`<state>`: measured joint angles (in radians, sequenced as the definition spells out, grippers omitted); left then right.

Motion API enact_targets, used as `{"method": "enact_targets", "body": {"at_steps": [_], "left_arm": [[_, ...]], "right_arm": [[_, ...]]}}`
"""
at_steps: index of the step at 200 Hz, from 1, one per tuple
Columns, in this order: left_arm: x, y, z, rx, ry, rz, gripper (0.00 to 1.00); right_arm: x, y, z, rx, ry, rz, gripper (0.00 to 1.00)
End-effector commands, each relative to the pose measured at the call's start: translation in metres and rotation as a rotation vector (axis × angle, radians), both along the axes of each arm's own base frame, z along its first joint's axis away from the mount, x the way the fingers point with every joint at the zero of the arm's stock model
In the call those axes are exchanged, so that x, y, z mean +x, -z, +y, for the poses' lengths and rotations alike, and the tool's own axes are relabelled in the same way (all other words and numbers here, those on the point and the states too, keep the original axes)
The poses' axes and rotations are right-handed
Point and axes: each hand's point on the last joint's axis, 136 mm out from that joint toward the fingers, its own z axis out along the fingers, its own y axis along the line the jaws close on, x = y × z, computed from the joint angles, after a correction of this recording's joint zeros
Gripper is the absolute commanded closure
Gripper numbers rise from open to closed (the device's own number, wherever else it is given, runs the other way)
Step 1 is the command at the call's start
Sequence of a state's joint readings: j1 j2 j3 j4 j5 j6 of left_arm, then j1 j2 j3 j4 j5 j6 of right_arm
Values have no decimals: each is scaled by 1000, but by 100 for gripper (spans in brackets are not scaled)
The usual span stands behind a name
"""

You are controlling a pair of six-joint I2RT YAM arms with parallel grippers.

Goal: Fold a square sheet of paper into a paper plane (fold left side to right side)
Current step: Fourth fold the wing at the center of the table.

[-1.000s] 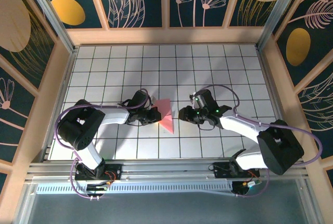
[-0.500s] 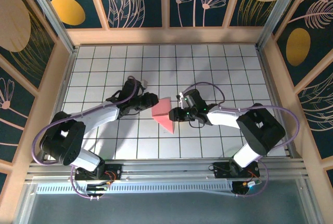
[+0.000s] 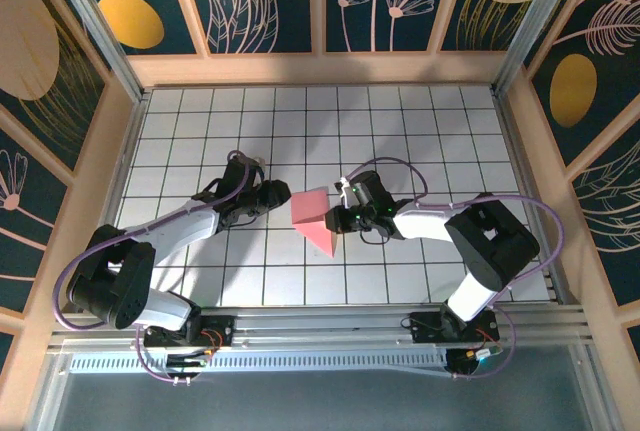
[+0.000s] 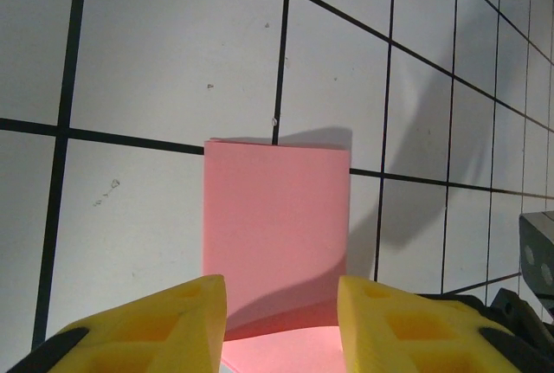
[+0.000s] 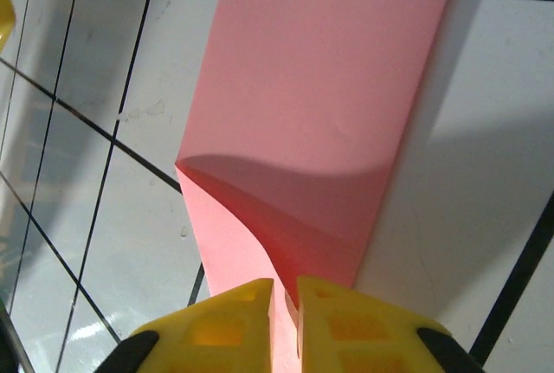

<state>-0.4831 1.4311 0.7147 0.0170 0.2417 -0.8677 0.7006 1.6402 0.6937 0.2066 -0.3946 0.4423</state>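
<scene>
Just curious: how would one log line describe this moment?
right gripper: shut on folded salmon-pink paper sheet | left gripper: open, held above and clear of paper

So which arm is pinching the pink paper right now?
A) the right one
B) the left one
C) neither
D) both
A: the right gripper has its fingers closed on the edge of the paper, while the left gripper is open.

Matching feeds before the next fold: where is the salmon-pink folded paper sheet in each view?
Top external: salmon-pink folded paper sheet at picture centre.
Left wrist: sheet lower centre, reaching the bottom edge.
Right wrist: sheet centre, top edge down to bottom.
Shared landmark: white tiled table with black grid lines.
</scene>
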Motion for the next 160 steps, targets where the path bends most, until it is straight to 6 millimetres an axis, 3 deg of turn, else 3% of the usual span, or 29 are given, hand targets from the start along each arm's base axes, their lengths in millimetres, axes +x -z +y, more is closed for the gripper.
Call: {"method": "enact_targets", "body": {"at_steps": [1, 20, 42, 91, 124, 160], "left_arm": [[0, -1, 0, -22, -16, 15, 59], [1, -2, -3, -43, -11, 16, 57], [2, -2, -4, -55, -10, 20, 55], [2, 1, -3, -133, -33, 38, 41], [1, 5, -18, -236, 10, 63, 42], [4, 14, -31, -280, 56, 100, 50]], "right_arm": [[2, -10, 8, 24, -23, -31, 89], [2, -10, 8, 24, -24, -30, 90], [2, -11, 8, 26, -25, -27, 100], [3, -35, 0, 56, 10, -90, 100], [2, -47, -4, 93, 33, -111, 100], [3, -57, -11, 131, 64, -132, 100]]}}
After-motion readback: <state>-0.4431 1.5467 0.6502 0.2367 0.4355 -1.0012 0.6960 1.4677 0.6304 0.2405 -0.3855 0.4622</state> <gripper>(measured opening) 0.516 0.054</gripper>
